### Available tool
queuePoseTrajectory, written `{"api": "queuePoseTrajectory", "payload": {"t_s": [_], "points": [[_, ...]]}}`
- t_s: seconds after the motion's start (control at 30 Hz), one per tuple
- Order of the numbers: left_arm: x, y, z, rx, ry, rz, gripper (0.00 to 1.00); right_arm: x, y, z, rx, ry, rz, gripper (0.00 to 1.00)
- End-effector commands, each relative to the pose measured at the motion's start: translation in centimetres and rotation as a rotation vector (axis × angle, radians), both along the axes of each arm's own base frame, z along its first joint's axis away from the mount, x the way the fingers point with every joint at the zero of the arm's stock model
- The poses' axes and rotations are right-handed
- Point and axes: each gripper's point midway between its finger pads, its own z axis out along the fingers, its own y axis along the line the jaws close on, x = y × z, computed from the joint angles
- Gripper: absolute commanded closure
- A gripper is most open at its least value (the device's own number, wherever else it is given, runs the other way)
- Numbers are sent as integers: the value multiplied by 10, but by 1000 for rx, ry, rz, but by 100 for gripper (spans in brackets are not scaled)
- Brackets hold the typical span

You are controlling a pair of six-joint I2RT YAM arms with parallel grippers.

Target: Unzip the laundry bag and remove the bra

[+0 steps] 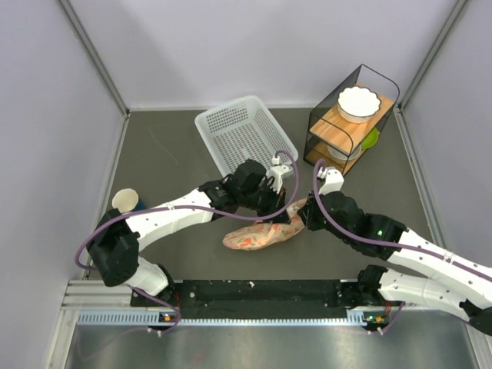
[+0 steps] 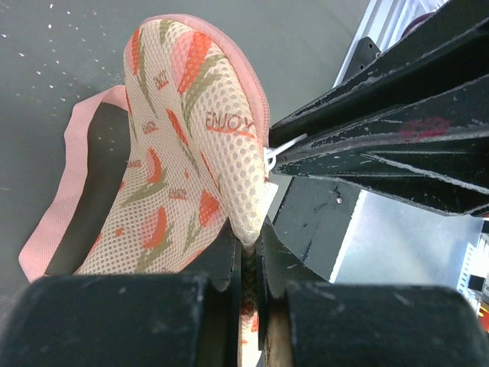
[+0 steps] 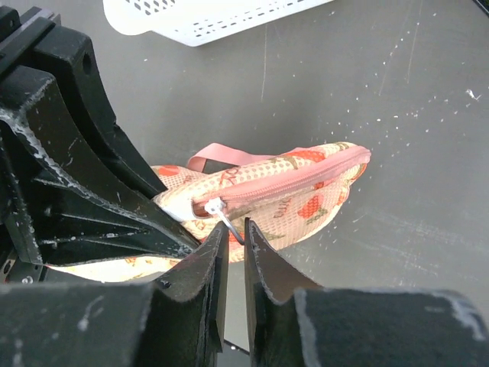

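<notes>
Mesh fabric: the laundry bag [image 3: 306,187] is beige-pink netting printed with red-orange tulips. It looks light, soft and floppy, likely to crumple and drag along unless one end is anchored.
Bag position: near the middle of the table [image 1: 177,154] in the top view, lying lengthways from 8 o'clock to 2 o'clock, with its 2 o'clock end raised between the two arms.
Zip: the pink zip tape runs along the bag's upper edge and looks fully closed, with the slider at the end nearest the fingers.
Left gripper [image 2: 248,246]: closed on a fold of the mesh at the bag's end. From its fingertips the bag rises toward 11 o'clock in the left wrist view.
Right gripper [image 3: 233,231]: pinched shut on the zipper pull [image 3: 221,214], a small pale tab. From these fingertips the bag stretches away toward 2 o'clock in the right wrist view.
Holding points: judged sound as they are. The tab is the only firm part, and the fabric beside it is clamped to resist the pull. The tab is small and could slip out.
Carry loop [image 3: 221,155]: a pink strap hanging slack at 12 o'clock from the pull, clear of both pairs of fingers.
Bra: not visible, presumably inside the closed bag.
White perforated basket [image 1: 244,132]: at 12 o'clock from the bag and apart from it.
</notes>
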Motion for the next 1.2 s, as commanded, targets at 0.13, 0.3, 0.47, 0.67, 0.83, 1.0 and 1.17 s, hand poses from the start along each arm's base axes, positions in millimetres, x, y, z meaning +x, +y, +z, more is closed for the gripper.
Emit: {"api": "queuePoseTrajectory", "payload": {"t_s": [0.13,0.3,0.47,0.67,0.83,1.0,1.17], "points": [[-5,-10,20,-73,-5,-48,100,6,-7,26,23,-60,-45,96],[-5,-10,18,-74,-4,-48,100,3,-6,27,27,-58,-18,100],[-6,-9,17,-75,2,-55,100,4,-17,32,33,-91,-55,100],[-11,-6,21,-86,-12,-76,100,11,-34,29,7,-89,-98,100],[-11,-1,24,-81,-41,-86,100,22,-58,20,-18,-84,-158,100],[-8,8,40,-110,-92,-78,100,28,-78,0,-27,-35,-207,100],[-9,17,68,-172,-155,-95,100,20,-77,-22,-14,30,-163,100]]}}
